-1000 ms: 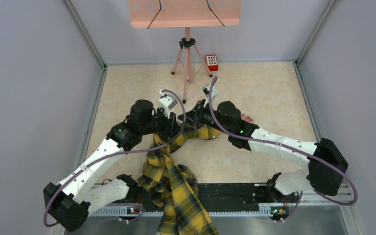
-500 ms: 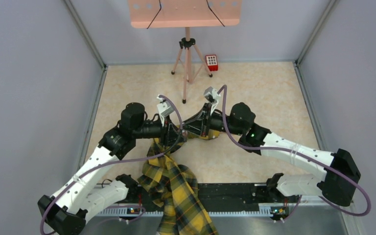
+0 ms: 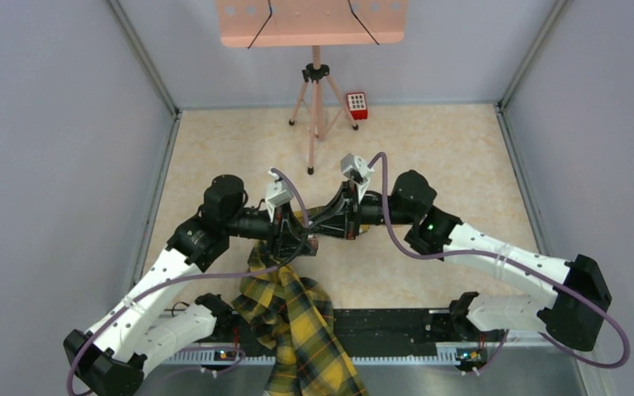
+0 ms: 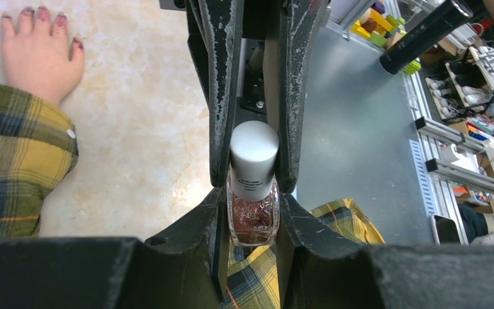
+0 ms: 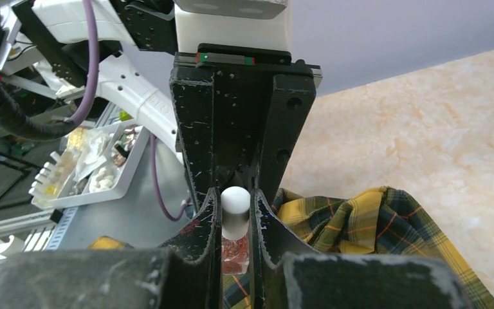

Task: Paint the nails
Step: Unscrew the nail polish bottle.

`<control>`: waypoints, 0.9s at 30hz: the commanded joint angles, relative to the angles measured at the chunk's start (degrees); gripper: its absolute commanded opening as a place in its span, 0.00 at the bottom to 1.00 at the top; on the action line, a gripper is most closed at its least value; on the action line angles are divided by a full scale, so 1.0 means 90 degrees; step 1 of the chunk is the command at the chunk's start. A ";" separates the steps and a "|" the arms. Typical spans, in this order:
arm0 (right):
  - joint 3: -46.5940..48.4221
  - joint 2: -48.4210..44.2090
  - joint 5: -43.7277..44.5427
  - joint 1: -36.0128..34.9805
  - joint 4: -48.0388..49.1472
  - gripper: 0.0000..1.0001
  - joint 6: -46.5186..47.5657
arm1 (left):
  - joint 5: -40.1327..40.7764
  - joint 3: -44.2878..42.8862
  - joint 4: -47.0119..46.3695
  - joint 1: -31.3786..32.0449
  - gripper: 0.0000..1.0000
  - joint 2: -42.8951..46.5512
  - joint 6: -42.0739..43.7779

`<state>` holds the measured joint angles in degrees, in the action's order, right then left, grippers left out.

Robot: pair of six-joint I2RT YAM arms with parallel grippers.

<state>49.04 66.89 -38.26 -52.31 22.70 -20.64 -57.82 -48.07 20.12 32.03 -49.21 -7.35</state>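
Observation:
A nail polish bottle (image 4: 253, 219) of clear glass with red polish and a white cap (image 4: 254, 151) is held between both grippers above the plaid sleeve (image 3: 297, 318). My left gripper (image 4: 251, 193) is shut on the glass body. My right gripper (image 5: 235, 196) is shut on the cap (image 5: 235, 209), facing the left one. In the top view the two grippers meet near the sleeve's upper end (image 3: 314, 233). The pale mannequin hand (image 4: 38, 51) lies flat on the table, its dark red nails (image 4: 42, 13) pointing away. In the top view it is hidden by the right arm.
A pink board on a tripod (image 3: 317, 91) stands at the back, with a small red keypad box (image 3: 357, 105) beside it. Grey walls (image 3: 66, 165) close in the beige table on three sides. A black rail (image 3: 396, 326) runs along the near edge.
Both grippers, still joined at the bottle, have moved toward the near edge. The right arm's elbow swung to the right and now covers the mannequin hand in the top view.

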 commanded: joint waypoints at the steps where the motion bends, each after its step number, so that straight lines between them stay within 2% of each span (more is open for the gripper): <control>1: 0.0230 -0.0115 -0.0748 -0.0075 -0.0257 0.00 0.0344 | -0.0570 0.0027 -0.0910 0.0016 0.00 0.0172 -0.0202; 5: 0.0266 -0.0140 -0.0488 -0.0060 -0.0363 0.00 0.0332 | -0.0329 0.0021 -0.0860 0.0016 0.00 0.0133 -0.0161; 6: 0.0290 -0.0146 -0.0344 -0.0034 -0.0432 0.07 0.0311 | -0.0231 0.0012 -0.0797 0.0021 0.00 0.0111 -0.0078; 8: 0.0329 -0.0176 -0.0081 0.0043 -0.0543 0.30 0.0219 | 0.0030 0.0012 -0.0745 0.0016 0.00 0.0074 0.0073; 10: 0.0295 -0.0244 0.0282 0.0212 -0.0530 0.60 0.0008 | 0.0439 -0.0025 -0.0523 0.0018 0.00 0.0068 0.0265; 11: 0.0246 -0.0295 0.0491 0.0272 -0.0466 0.72 -0.0143 | 0.0764 -0.0029 -0.0474 0.0019 0.00 0.0083 0.0339; 12: 0.0160 -0.0364 0.0655 0.0398 -0.0374 0.77 -0.0268 | 0.1288 -0.0032 -0.0383 0.0021 0.00 0.0112 0.0405; 14: -0.0032 -0.0502 0.1039 0.0589 -0.0179 0.80 -0.0544 | 0.2047 -0.0047 -0.0235 0.0029 0.00 0.0179 0.0499; 17: -0.0294 -0.0680 0.2019 0.0639 -0.0019 0.80 -0.0707 | 0.2748 -0.0017 -0.0175 0.0026 0.00 0.0315 0.0551; 20: -0.0394 -0.0714 0.2847 0.0585 0.0087 0.74 -0.0984 | 0.3152 0.0004 -0.0164 0.0029 0.00 0.0354 0.0546; 24: -0.0247 -0.0564 0.4020 0.0030 0.0071 0.74 -0.0846 | 0.3724 -0.0048 -0.0010 0.0025 0.00 0.0285 0.0527; 27: 0.0044 -0.0270 0.4668 -0.0316 -0.0113 0.68 -0.0744 | 0.3839 -0.0061 0.0030 0.0030 0.00 0.0278 0.0506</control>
<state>45.65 62.08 -7.46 -50.96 20.67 -27.66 -28.14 -47.35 21.23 32.18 -46.92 -3.18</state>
